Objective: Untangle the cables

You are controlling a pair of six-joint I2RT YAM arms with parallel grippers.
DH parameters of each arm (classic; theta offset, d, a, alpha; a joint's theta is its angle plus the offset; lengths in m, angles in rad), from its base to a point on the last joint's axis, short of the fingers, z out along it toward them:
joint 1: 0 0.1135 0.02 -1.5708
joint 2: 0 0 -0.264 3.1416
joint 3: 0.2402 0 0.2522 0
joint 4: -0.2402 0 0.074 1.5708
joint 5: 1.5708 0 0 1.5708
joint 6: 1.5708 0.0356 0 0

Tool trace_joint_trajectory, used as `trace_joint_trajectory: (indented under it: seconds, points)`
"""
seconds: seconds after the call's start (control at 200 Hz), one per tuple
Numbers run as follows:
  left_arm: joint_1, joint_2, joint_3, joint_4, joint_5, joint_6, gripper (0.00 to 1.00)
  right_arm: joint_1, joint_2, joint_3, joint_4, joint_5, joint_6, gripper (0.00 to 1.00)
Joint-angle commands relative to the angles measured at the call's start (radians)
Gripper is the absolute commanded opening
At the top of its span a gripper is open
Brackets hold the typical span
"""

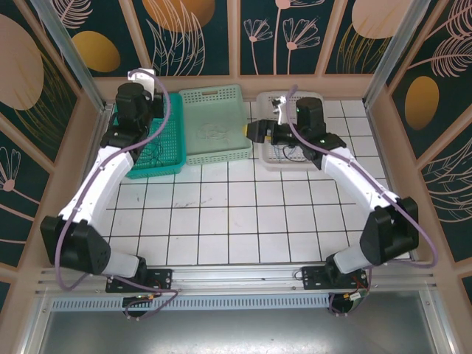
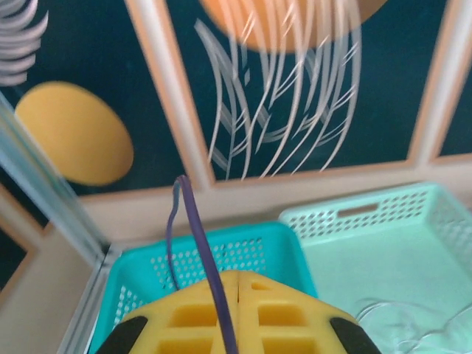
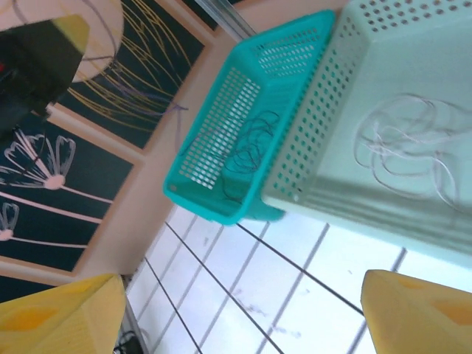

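Left gripper (image 2: 237, 284) is clamped fully shut. A thin purple-blue cable (image 2: 198, 228) runs up out of the seam between its yellow fingers (image 2: 184, 321), so it looks pinched there. The strand rises, bends over at the top and drops back toward the teal basket (image 2: 258, 254) below. Where it ends up inside I can't tell, since the fingers block the basket floor.

Right gripper (image 3: 243, 295) is spread wide with nothing in it. It hangs above the white basket, with its fingertips at the mint basket's right edge.

The other cables:
- A dark cable (image 3: 247, 147) lies in a loose scribble on the teal basket's floor, near the wall next to the mint basket.
- A pale cable (image 3: 405, 147) lies in big loops inside the mint basket. It's blurry and low-contrast, so I can't say how many strands there are.
- The overhead view shows a white basket (image 1: 291, 166) on the right, with the right arm over it. Some dark wire (image 1: 289, 153) peeks out there, too small to make out.

The three baskets sit in a row at the far edge, with the teal and mint ones touching. The wall panels (image 1: 280, 29) behind are dark, with leaf and flower drawings.
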Motion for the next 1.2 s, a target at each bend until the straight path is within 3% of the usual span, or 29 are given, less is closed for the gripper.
trace_joint_trajectory:
  seconds: [0.0,0.195,0.455,0.716,0.781,1.031,1.196]
  points:
    - [0.066,0.044,0.047,-0.043,0.014,-0.056,0.00,-0.007,-0.090,-0.114,0.018,0.090,-0.067,0.82]
    - [0.116,0.126,0.023,-0.036,0.002,-0.077,0.00,-0.019,-0.214,-0.258,0.012,0.170,-0.097,0.82]
    - [0.116,0.230,-0.041,-0.025,0.153,-0.188,0.00,-0.043,-0.252,-0.344,-0.023,0.253,-0.120,0.85]
    - [0.116,0.287,-0.129,-0.003,0.154,-0.298,0.71,-0.060,-0.293,-0.382,-0.039,0.459,-0.194,0.90]
    - [0.116,0.279,-0.147,0.006,0.140,-0.321,0.98,-0.062,-0.324,-0.404,-0.019,0.532,-0.214,0.91]
    - [0.116,0.146,-0.242,0.062,0.073,-0.412,0.99,-0.067,-0.494,-0.600,0.196,0.846,-0.297,0.93]
    - [0.117,-0.006,-0.354,0.154,0.171,-0.470,0.99,-0.072,-0.541,-0.740,0.381,1.018,-0.362,0.95]
